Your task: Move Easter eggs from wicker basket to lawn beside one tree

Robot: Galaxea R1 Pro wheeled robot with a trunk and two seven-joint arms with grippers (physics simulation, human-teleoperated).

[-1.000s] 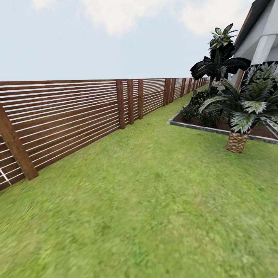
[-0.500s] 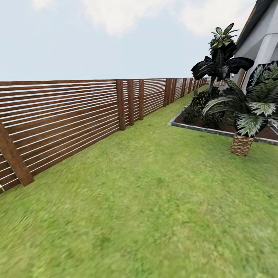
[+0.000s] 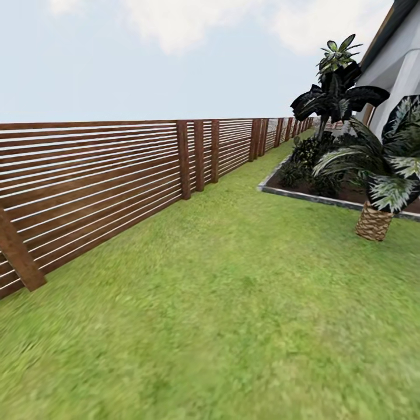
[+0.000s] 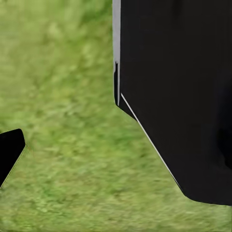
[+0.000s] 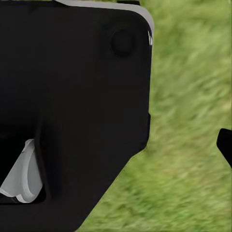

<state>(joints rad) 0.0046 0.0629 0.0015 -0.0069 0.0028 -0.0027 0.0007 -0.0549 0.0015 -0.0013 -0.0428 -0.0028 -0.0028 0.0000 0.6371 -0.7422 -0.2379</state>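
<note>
The lawn (image 3: pixel 233 303) of the garden spreads ahead as flat short grass. The Easter eggs and the wicker basket are out of view. In the left wrist view a dark fingertip (image 4: pixel 9 152) pokes in at the frame's edge over grass (image 4: pixel 72 96), beside a large black part of my own body (image 4: pixel 179 96). The right wrist view has a similar dark fingertip (image 5: pixel 226 145) at its edge, with a black body panel (image 5: pixel 72 96) in front. Neither view reveals how the jaws stand or anything held.
A brown slatted fence (image 3: pixel 105 175) runs along the lawn's left side into the distance. At the right, a grey stone kerb (image 3: pixel 303 195) borders a planting bed with dark shrubs (image 3: pixel 335 96). A short brown-trunked palm (image 3: pixel 373 221) stands in front, a white house wall (image 3: pixel 402 64) behind.
The whole head view has shifted: the short palm and bed slid towards the right edge, and the nearest fence post moved down and left. The camera moved, not the things.
</note>
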